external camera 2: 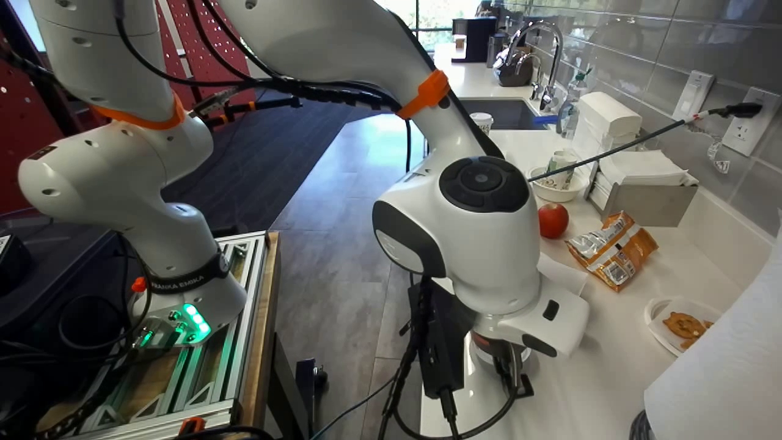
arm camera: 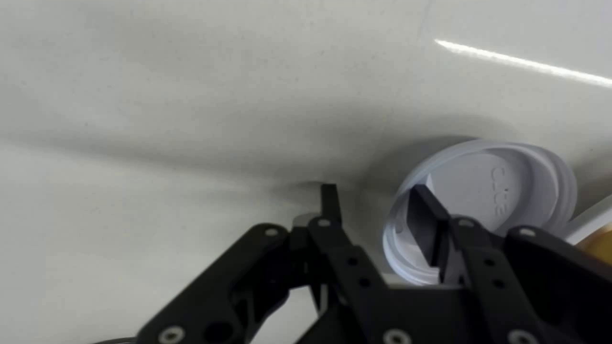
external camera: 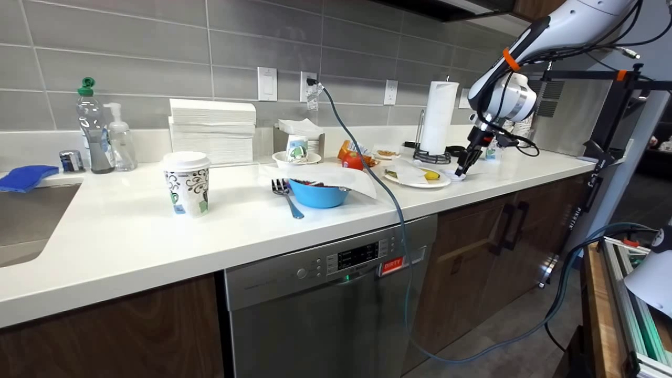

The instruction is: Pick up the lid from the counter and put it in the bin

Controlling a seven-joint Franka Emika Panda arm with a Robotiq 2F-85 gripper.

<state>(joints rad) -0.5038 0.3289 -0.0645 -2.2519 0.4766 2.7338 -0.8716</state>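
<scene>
The glossy white bench [external camera: 126, 236] carries a lidded paper cup [external camera: 187, 184], a fork [external camera: 287, 197] just beside a blue bowl [external camera: 319, 196], a stack of folded paper towels [external camera: 212, 137], a red fruit [external camera 2: 553, 220], an orange snack bag [external camera 2: 616, 250], a white plate [external camera: 420, 185], and, just beside the plate, the lid [arm camera: 473, 184].

1 round, whitish lid [arm camera: 480, 191] lies on the pale counter [arm camera: 143, 86], right of center in the wrist view, its recessed face toward the camera. The rim is ridged; small molded letters run down the right of its floor, too blurred to read fully. Its lower edge is partly hidden. In an exterior view the lid [external camera: 458, 178] shows small, right of center.
</scene>
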